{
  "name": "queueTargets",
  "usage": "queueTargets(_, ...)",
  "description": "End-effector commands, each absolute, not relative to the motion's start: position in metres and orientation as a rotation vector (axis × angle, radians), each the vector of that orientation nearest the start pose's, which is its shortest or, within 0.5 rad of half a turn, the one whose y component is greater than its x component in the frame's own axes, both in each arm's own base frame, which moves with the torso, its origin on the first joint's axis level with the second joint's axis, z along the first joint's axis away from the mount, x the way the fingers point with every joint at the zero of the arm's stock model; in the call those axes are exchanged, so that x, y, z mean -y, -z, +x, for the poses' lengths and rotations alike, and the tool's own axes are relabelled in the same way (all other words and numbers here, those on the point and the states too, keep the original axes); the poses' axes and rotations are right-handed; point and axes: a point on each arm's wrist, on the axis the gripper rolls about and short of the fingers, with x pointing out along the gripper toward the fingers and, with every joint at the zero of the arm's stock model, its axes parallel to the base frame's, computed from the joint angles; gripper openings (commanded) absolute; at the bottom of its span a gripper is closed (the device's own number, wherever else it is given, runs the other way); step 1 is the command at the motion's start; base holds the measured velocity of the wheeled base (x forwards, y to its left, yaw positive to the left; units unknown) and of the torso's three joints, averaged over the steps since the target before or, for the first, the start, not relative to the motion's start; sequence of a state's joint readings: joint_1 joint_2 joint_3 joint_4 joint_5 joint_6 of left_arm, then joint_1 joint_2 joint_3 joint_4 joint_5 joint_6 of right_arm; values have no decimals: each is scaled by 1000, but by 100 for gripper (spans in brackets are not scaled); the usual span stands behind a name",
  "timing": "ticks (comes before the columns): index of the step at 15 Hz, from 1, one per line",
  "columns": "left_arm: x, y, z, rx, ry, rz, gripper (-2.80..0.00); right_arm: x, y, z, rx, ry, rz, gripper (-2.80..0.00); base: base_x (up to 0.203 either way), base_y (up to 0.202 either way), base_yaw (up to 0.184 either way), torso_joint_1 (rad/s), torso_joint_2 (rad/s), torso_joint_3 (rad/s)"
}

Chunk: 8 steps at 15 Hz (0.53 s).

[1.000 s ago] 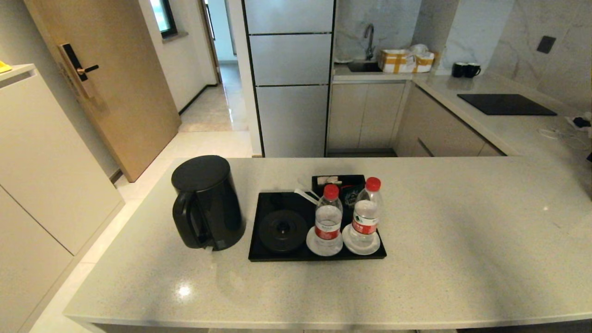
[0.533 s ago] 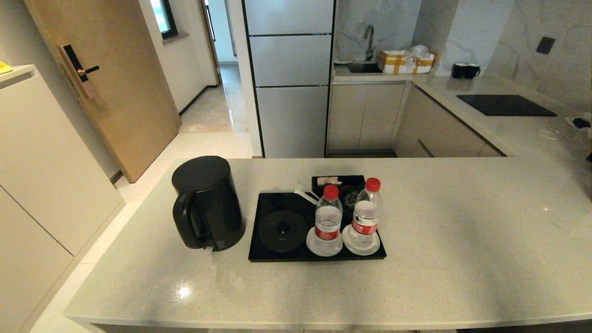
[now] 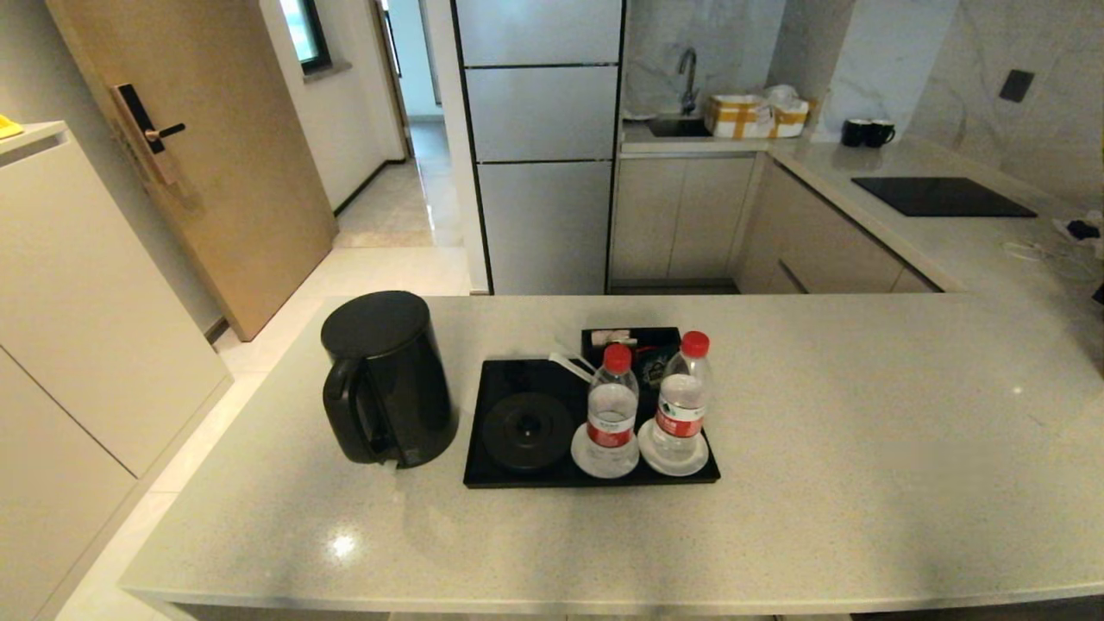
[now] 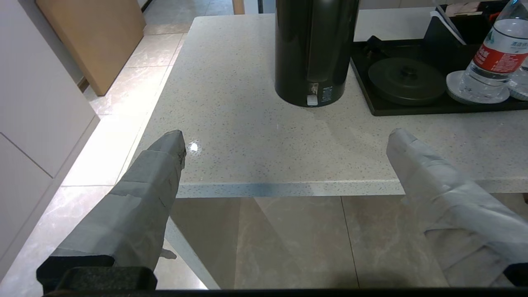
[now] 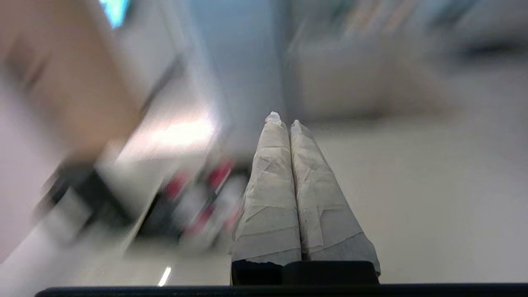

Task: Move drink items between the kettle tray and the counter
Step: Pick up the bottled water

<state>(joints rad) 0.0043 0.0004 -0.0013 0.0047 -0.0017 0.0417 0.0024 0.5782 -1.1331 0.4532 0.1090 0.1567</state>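
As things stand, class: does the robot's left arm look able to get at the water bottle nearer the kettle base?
Probably yes. The left gripper is open at the counter's near edge, and bare stone leads to that bottle; the kettle stands off to one side.

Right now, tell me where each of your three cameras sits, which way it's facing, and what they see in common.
Head view: high up, looking forward and down over the counter at the kettle tray and two water bottles; no arm shows.
Left wrist view: low by the counter's near edge, facing the kettle; the open left gripper shows.
Right wrist view: above the counter, blurred; the shut right gripper shows.
Shared: head and left wrist both show kettle, tray and a bottle.
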Motion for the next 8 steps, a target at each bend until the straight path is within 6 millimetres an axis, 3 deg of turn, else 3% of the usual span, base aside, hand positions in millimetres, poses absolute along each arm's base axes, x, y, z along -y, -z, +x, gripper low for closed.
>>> queueTargets(1, 0, -75, -23, -5, -2, 41, 0, -5, -338, 18, -160, -222, 178, -280, 0, 0, 0, 0, 0, 0)
queueTargets(3, 0, -75, -23, -5, -3, 41, 0, -8, -308, 41, -314, -317, 190, -280, 0, 0, 0, 0, 0, 0)
queueTargets(6, 0, -75, -23, -5, -1, 41, 0, -14, -226, 92, -578, -413, 200, -280, 0, 0, 0, 0, 0, 0)
queueTargets(8, 0, -75, -23, -3, -1, 41, 0, -19, -202, 130, -645, -453, 200, -280, 0, 0, 0, 0, 0, 0)
